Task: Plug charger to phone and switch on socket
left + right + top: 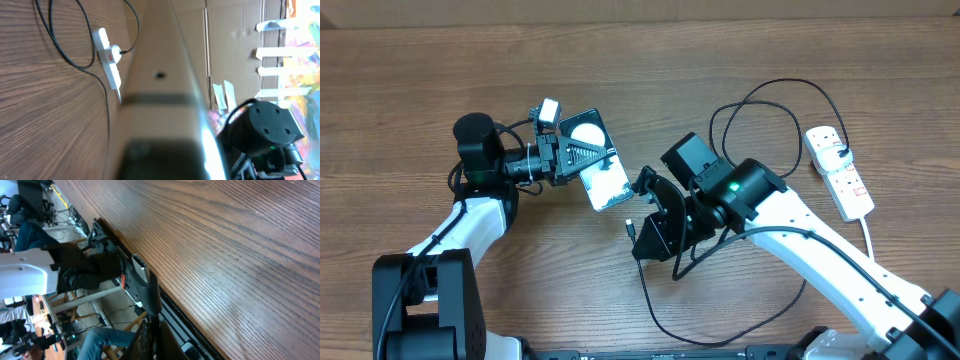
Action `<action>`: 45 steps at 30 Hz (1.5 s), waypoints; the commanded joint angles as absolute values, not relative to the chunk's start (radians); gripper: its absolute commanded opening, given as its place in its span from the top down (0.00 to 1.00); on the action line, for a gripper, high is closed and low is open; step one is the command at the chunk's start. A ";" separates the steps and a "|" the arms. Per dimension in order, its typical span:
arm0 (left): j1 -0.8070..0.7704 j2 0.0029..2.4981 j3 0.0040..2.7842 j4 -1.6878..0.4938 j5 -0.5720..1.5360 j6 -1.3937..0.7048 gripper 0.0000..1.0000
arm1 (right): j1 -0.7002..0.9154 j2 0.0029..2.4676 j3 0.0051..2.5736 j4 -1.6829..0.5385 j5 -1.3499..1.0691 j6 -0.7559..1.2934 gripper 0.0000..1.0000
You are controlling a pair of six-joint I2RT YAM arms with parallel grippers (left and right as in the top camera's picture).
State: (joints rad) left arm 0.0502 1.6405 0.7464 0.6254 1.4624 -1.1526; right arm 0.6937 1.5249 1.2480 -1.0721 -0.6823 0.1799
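My left gripper point(580, 160) is shut on the black phone point(606, 186) and holds it tilted above the table, its glossy face reflecting white. In the left wrist view the phone point(165, 100) is a blurred edge-on slab filling the middle. My right gripper point(642, 232) is shut on the end of the charger, and its small connector point(629, 227) pokes out just right of and below the phone, apart from it. The black cable point(665, 322) loops over the table to the white socket strip point(840, 172) at the far right, which also shows in the left wrist view point(108, 59). My right fingers point(167, 347) pinch the thin black cable.
The charger cable makes a second loop point(760, 100) behind my right arm, near the strip. The strip's white cord point(868, 235) runs toward the front right edge. The table's front edge point(200, 330) and a seated person's leg point(105, 340) show in the right wrist view.
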 commanded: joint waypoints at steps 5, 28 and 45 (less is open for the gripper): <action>0.038 1.642 0.774 0.641 1.495 -1.159 0.96 | 0.693 1.529 1.262 -1.050 -0.682 0.184 0.96; -0.001 1.642 0.774 0.694 1.549 -1.148 0.95 | 0.693 1.562 1.262 -0.999 -0.710 0.236 0.96; 0.001 1.642 0.774 0.764 1.571 -1.148 0.96 | 0.693 1.562 1.262 -0.978 -0.763 0.213 0.96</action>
State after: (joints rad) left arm 0.0010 1.6405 0.7471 0.7452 1.5345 -1.1522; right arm 0.6933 1.5627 1.2480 -0.9829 -0.7353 0.2329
